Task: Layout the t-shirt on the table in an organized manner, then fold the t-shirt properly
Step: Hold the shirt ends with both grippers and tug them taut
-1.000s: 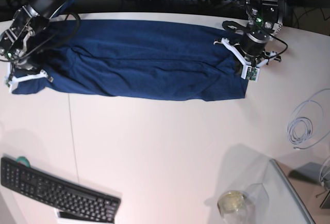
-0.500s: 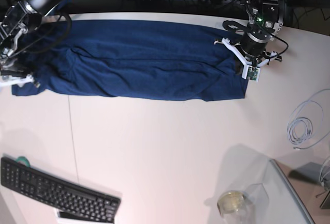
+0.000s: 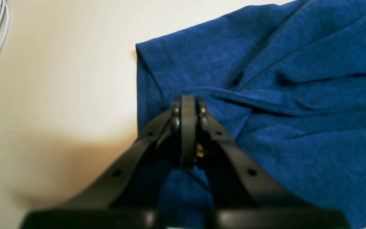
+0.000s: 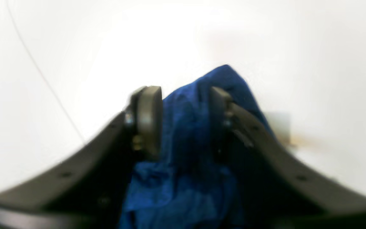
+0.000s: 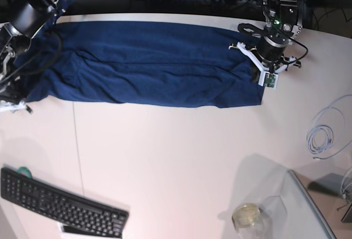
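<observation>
Your left gripper (image 3: 187,105) is clamped on the t-shirt (image 5: 148,65) at one end, pinning that edge so the cloth can be drawn taut along the table's (image 5: 181,162) far side. Your right gripper (image 4: 183,105) has its jaws parted, cloth between them, not pinched. Since a second ago it has released and swung outward, leaving the cloth about where it lay

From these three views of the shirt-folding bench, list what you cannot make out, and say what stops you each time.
- Right gripper, right wrist view: blur hides whether its pads touch the t-shirt.
- Right gripper, base view: cut off by the left edge.
- Left gripper, left wrist view: shut on a fold; the cloth behind the fingers is hidden.
- Keyboard, base view: key legends too small.
- Jar, base view: contents unclear through glare.
</observation>
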Controlling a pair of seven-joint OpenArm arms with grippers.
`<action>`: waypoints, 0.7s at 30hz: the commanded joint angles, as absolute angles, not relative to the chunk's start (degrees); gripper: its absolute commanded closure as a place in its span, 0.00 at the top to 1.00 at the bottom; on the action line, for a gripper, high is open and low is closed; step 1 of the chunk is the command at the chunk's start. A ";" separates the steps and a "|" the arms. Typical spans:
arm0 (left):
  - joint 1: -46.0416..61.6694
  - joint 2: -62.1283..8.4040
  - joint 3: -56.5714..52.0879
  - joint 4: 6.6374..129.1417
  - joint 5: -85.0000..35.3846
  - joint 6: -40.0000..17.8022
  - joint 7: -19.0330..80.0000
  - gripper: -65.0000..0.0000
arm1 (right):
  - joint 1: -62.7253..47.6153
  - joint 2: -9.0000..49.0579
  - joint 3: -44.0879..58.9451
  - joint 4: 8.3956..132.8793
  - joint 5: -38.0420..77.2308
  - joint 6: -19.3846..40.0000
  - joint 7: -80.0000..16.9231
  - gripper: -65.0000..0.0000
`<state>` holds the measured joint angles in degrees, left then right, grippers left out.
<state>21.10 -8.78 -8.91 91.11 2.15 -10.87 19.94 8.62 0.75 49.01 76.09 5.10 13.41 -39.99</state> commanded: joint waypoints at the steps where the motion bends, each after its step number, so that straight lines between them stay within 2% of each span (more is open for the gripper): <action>1: 21.05 -9.10 -9.01 91.82 2.07 -10.77 18.68 0.00 | 9.89 1.63 48.57 77.67 5.67 14.99 -37.93 0.16; 3: 21.05 -9.10 -9.01 91.82 2.07 -10.77 18.59 0.00 | 9.80 1.89 46.11 77.67 5.58 19.30 -37.58 0.00; 5: 20.97 -9.10 -9.01 91.82 2.07 -10.77 18.59 0.00 | 9.45 2.15 44.09 77.58 5.49 21.93 -37.58 0.00; 11: 19.56 -9.10 -9.01 87.69 2.15 -10.68 18.59 0.00 | 10.42 4.70 41.89 70.81 5.49 21.76 -37.23 0.02; 14: 19.47 -9.10 -9.01 86.37 2.15 -10.68 18.59 0.00 | 10.95 6.11 42.07 65.71 5.41 21.67 -33.54 0.02; 21: 19.30 -9.10 -9.01 84.00 2.15 -10.68 18.51 0.00 | 11.03 9.10 42.07 57.45 5.67 15.08 -28.18 0.02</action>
